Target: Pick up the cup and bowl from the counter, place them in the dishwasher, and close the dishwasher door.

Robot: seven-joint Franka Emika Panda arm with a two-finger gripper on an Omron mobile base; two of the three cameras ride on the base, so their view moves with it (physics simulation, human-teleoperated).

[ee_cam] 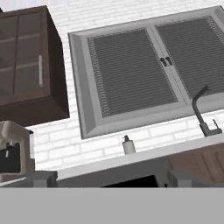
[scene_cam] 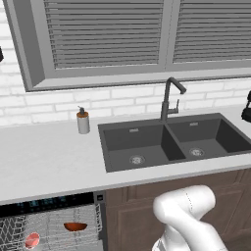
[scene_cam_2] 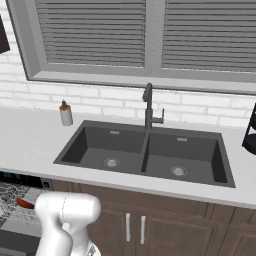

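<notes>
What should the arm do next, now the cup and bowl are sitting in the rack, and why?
Probably reach down to the open dishwasher and swing its door shut. The bowl and cup already lie in its wire rack, and the counter holds the soap dispenser and other things.

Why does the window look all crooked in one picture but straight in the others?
Hand view: the camera rides the rolled hand, so the window and the faucet lean. Left and right base views: the cameras sit level, so the window looks straight, with flat, even light and no glare.
</notes>
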